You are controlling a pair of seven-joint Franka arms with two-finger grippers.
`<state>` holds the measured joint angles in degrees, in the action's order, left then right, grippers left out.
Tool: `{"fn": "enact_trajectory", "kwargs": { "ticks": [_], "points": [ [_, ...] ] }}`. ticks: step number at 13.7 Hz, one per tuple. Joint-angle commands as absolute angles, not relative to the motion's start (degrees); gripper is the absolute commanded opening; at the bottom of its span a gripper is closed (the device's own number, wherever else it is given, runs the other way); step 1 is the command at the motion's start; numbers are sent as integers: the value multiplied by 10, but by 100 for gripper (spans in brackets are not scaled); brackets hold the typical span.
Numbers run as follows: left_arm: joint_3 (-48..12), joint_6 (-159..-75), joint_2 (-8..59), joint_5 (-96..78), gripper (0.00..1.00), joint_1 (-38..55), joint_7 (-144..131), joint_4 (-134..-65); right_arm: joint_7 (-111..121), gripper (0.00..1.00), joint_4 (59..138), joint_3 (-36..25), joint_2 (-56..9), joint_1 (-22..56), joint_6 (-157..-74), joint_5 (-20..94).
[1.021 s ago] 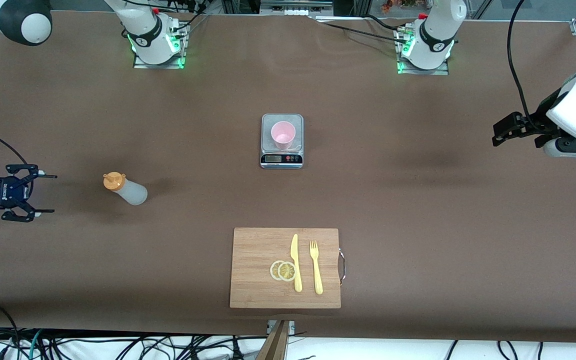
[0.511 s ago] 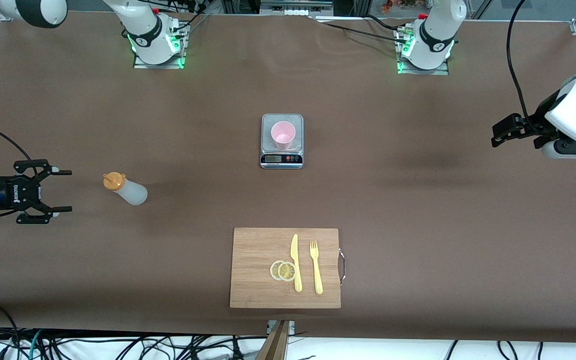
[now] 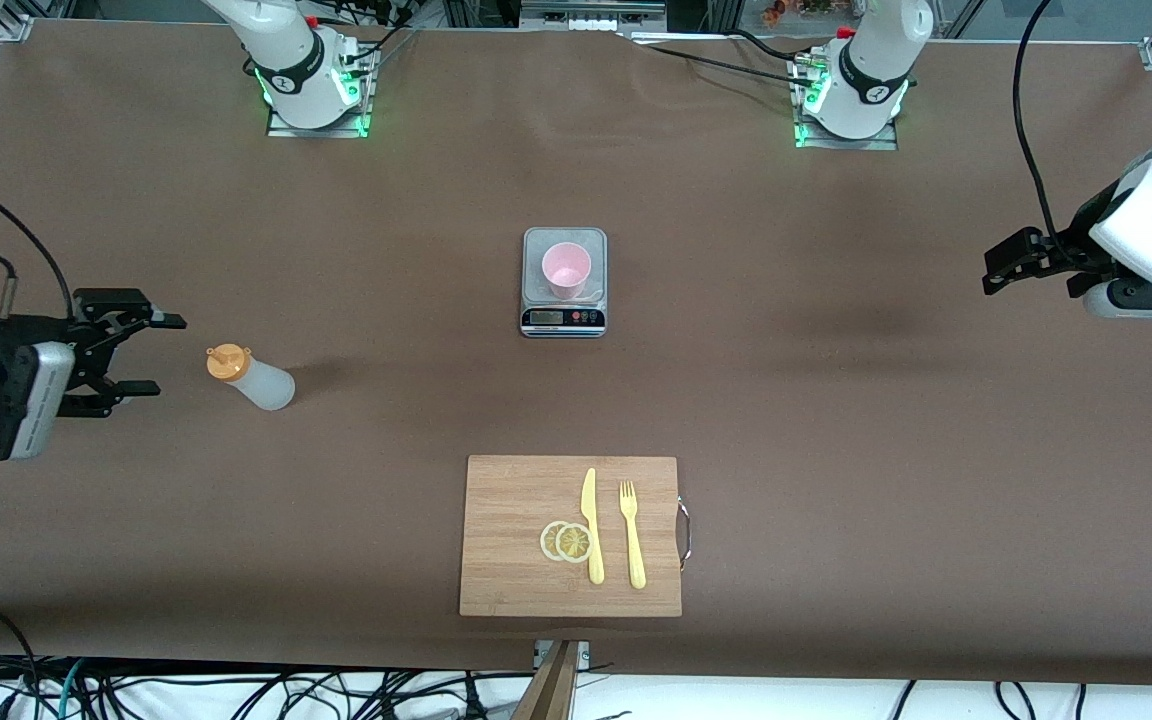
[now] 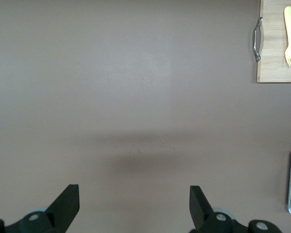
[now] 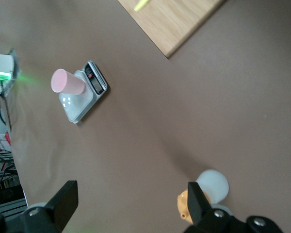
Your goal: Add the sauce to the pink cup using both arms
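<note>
The sauce bottle [image 3: 251,378], whitish with an orange cap, stands on the table toward the right arm's end. My right gripper [image 3: 168,353] is open well above the level of its cap, apart from it, with nothing between the fingers. In the right wrist view the sauce bottle [image 5: 211,187] shows next to one fingertip of the right gripper [image 5: 131,201]. The pink cup [image 3: 566,268] stands on a small scale [image 3: 563,318] at mid-table; this pink cup [image 5: 67,81] also shows in the right wrist view. My left gripper [image 3: 998,272] waits open and empty at the left arm's end, over bare table [image 4: 134,201].
A wooden cutting board [image 3: 516,535] lies nearer to the front camera than the scale, with a yellow knife [image 3: 591,525], a yellow fork [image 3: 631,535] and two lemon slices [image 3: 566,541] on it. Both arm bases [image 3: 311,90] stand along the table's back edge.
My right gripper has moved across the table toward the sauce bottle and turned its wrist. The left arm has barely shifted. Bottle and cup have not moved.
</note>
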<state>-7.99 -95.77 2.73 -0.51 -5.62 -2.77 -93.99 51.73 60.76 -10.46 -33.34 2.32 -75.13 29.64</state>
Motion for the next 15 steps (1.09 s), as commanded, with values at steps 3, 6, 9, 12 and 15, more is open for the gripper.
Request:
{"fn": "enact_trajectory", "kwargs": {
  "ticks": [3, 6, 9, 12, 15],
  "points": [
    [-82, -951, 33, -18, 100, -62, -13, -924, 385, 100, 725, -103, -251, 76, -803, 201],
    [-82, -951, 33, -18, 100, -61, -13, -924, 304, 100, 787, -101, -213, 83, -814, 181],
    [-82, -951, 33, -18, 100, -62, -13, -924, 200, 100, 821, -72, -179, 83, -815, 133],
    [-82, -951, 33, -18, 100, -61, -14, -924, 85, 100, 847, -48, -153, 83, -821, 109],
    [-82, -950, 33, -18, 100, -61, -15, -924, 113, 100, 849, -47, -142, 75, -831, 40]
  ]
}}
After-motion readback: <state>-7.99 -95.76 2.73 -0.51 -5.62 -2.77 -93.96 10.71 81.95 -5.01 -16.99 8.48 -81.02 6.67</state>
